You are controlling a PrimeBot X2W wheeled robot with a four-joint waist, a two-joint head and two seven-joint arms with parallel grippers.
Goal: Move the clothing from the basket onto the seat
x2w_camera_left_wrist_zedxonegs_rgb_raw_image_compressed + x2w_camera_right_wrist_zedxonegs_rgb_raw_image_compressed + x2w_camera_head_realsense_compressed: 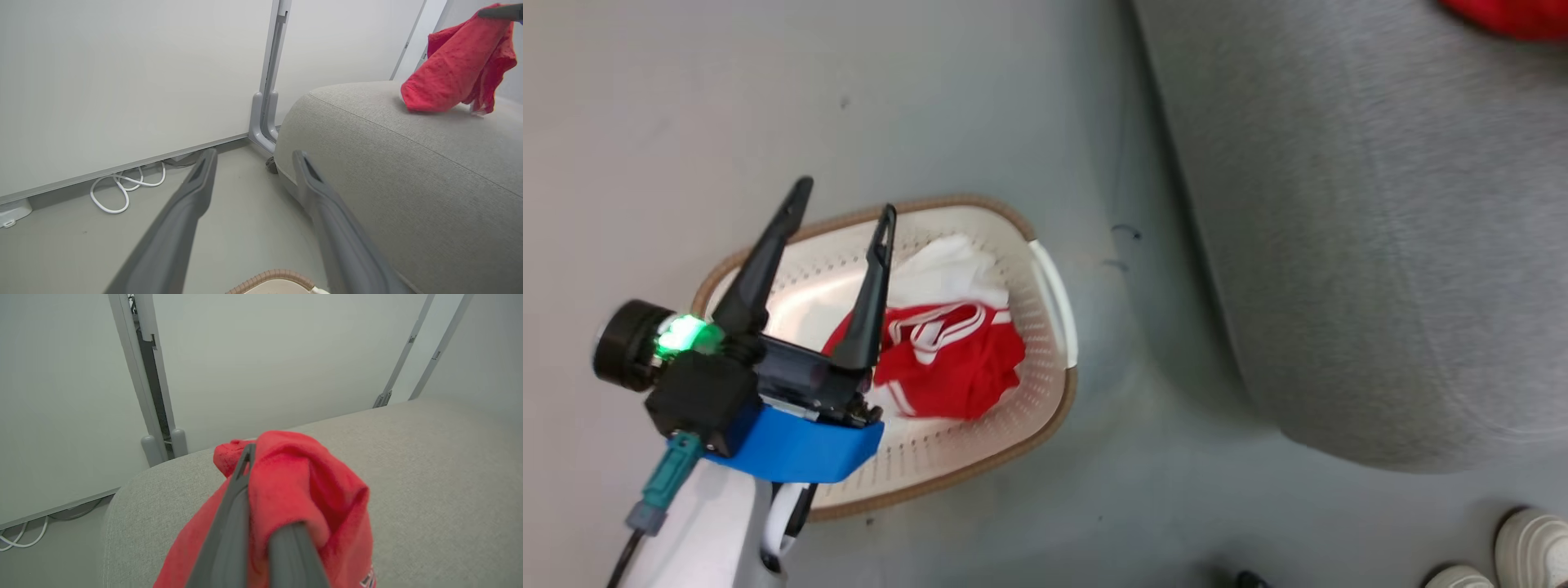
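Basket (980, 453): red-white clothing (956, 367) inside. Left gripper (846, 198) spread, empty. Right gripper (271, 486) clamped on red shirt (310, 482) above seat (429, 477); print (369, 577) illegible.

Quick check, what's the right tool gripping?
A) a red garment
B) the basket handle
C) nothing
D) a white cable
A: in the right wrist view, the right tool is shut on a red garment, with the sofa behind it.
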